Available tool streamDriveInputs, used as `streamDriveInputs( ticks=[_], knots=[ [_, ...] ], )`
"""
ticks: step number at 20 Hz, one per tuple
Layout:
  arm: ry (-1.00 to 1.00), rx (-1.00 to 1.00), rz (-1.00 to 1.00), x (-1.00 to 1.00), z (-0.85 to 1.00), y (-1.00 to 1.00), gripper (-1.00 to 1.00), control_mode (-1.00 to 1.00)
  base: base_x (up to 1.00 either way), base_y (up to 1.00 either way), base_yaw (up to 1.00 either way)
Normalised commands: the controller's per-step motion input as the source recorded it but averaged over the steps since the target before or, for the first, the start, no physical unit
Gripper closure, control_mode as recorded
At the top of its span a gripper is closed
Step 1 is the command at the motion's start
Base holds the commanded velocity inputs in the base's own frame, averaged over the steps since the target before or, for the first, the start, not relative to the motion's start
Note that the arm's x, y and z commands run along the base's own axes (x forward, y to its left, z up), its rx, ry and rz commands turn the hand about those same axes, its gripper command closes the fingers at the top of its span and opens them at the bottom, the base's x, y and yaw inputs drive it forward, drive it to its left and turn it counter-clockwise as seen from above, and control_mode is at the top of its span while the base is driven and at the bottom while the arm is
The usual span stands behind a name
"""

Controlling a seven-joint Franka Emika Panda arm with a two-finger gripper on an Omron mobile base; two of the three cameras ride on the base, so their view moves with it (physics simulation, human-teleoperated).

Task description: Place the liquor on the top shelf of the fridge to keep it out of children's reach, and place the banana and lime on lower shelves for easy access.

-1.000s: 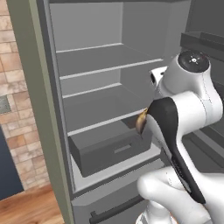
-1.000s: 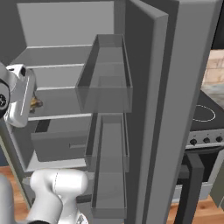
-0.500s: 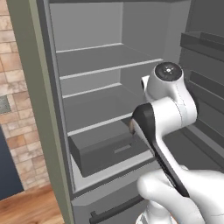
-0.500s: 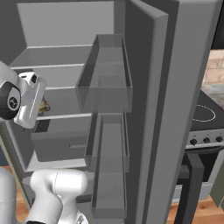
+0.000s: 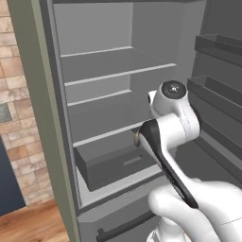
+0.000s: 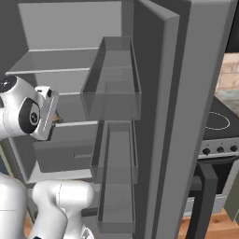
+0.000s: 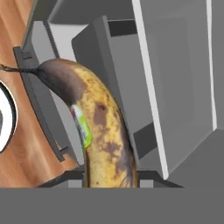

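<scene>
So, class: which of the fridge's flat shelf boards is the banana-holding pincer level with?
The lowest flat board, just above the boxy drawer. The pincer, shut on the banana, hangs at its front edge; the other boards sit higher.

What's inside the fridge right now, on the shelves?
The fridge shelves that show look bare: the top shelf and the one below hold nothing, with the grey drawer beneath. The arm covers part of the right side. The gripper holds the banana there.
</scene>
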Motion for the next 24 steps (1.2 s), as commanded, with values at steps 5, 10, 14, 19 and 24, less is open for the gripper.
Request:
streamDriveInputs(
  ticks=[5,10,14,19,24],
  knots=[
    [0.00,0.10,0.00,0.54,-0.25,0.00,1.00,-1.00,0.00,0.00,0.00],
    [0.00,0.08,-0.03,0.61,-0.07,0.00,1.00,-1.00,0.00,0.00,0.00],
    [0.00,0.04,-0.04,0.60,-0.11,0.00,1.00,-1.00,0.00,0.00,0.00],
    [0.00,0.04,0.00,0.50,-0.20,0.00,1.00,-1.00,0.00,0.00,0.00],
    [0.00,0.04,0.00,0.51,-0.20,0.04,1.00,-1.00,0.00,0.00,0.00]
  ],
)
